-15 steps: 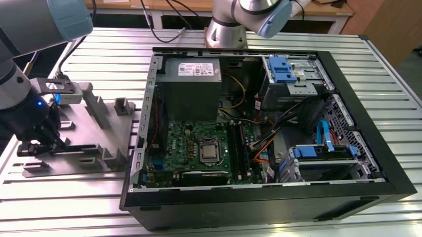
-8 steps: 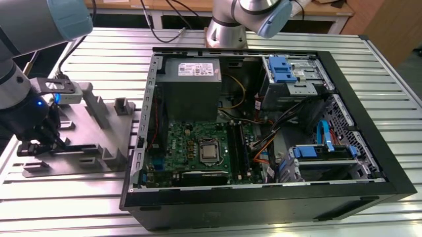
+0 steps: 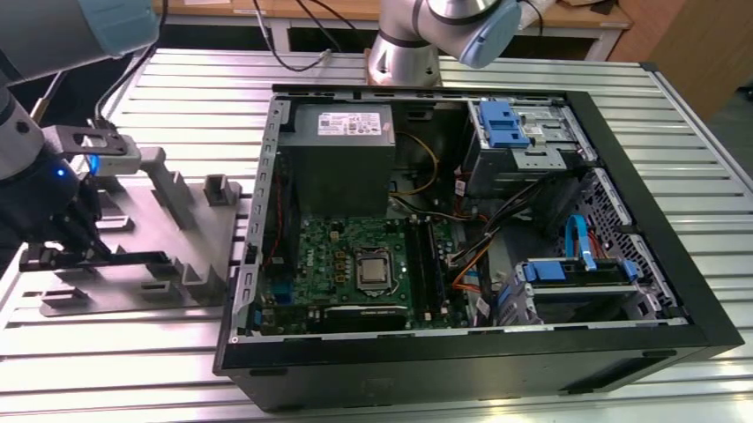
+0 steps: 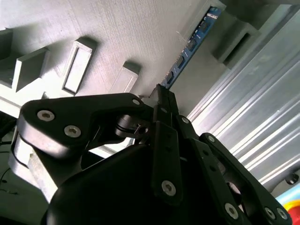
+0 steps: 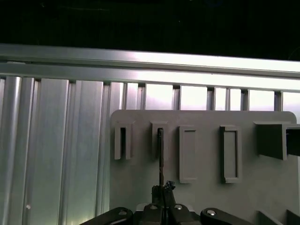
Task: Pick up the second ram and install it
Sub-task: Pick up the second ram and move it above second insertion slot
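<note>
The black gripper [image 4: 161,96] is clamped on the slim dark memory stick [image 5: 160,154], which stands edge-on in the grey plastic holder tray [image 5: 262,187]. Lifting it straight, without twisting, should avoid binding.

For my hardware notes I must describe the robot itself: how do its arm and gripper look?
The arm is silver-grey tubing with rounded joints that carry pale blue caps. Near its wrist a small blue light glows. The gripper is matte black, flat linkage bars joined by round silver pins.
</note>
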You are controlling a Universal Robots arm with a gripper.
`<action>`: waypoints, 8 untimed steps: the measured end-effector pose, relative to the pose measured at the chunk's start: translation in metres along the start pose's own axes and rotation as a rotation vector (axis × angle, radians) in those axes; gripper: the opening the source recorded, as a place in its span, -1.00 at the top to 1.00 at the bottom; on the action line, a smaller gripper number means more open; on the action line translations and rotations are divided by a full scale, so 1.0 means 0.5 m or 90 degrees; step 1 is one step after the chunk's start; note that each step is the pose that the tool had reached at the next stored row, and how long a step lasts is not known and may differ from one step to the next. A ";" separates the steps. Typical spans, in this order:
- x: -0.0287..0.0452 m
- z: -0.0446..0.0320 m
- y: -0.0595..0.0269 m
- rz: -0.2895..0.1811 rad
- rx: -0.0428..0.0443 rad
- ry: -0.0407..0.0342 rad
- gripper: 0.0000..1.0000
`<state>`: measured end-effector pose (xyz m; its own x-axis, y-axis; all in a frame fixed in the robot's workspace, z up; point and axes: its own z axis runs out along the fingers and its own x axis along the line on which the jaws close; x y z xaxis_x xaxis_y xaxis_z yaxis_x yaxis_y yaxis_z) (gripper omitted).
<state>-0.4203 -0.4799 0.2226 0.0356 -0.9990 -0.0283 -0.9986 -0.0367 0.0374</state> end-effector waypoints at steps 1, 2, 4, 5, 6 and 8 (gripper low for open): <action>0.000 -0.006 0.000 0.000 0.0000 0.0000 0.76; 0.000 -0.011 0.000 0.000 0.0000 0.0000 0.76; -0.001 -0.019 0.001 0.000 0.0001 0.0000 0.76; -0.001 -0.023 0.001 0.000 0.0000 0.0000 0.76; -0.001 -0.027 0.001 0.000 0.0000 0.0000 0.76; -0.001 -0.036 0.001 0.000 0.0000 0.0000 0.76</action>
<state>-0.4203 -0.4799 0.2407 0.0356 -0.9990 -0.0283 -0.9986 -0.0366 0.0374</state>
